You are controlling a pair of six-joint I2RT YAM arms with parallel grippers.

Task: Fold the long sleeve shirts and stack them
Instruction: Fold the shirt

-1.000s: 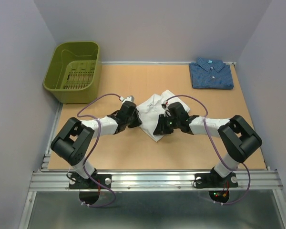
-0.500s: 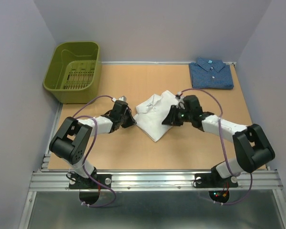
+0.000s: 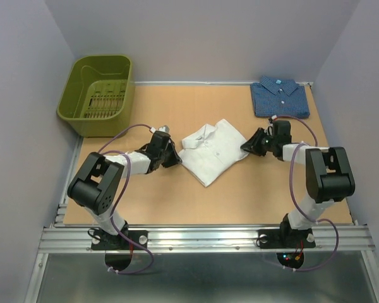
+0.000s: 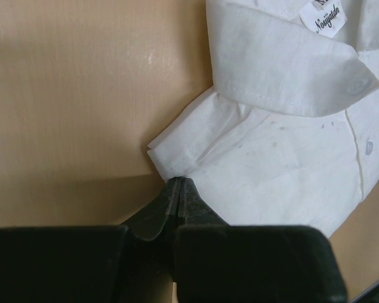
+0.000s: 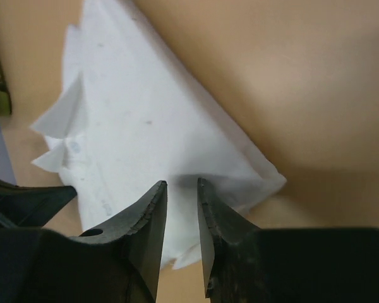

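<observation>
1. Your left gripper [image 3: 175, 159] sits at the white shirt's [image 3: 211, 148] left corner. Its fingers are pressed together, tips touching the folded edge, with no cloth visibly caught. The arm lies low, forearm reaching in from the left.
2. The white shirt lies folded between the two grippers. It is turned like a diamond, collar toward the far left, and is close to square, so no long axis is clear.
3. Your right gripper [image 3: 247, 146] is at the white shirt's right corner, jaws a narrow gap apart over the cloth and clamping nothing. Its elbow is tucked well to the right.
4. The blue shirt [image 3: 280, 98] lies folded beyond the white shirt, to the far right. Stacking likely means carrying that way, and the right arm is nearer.
</observation>
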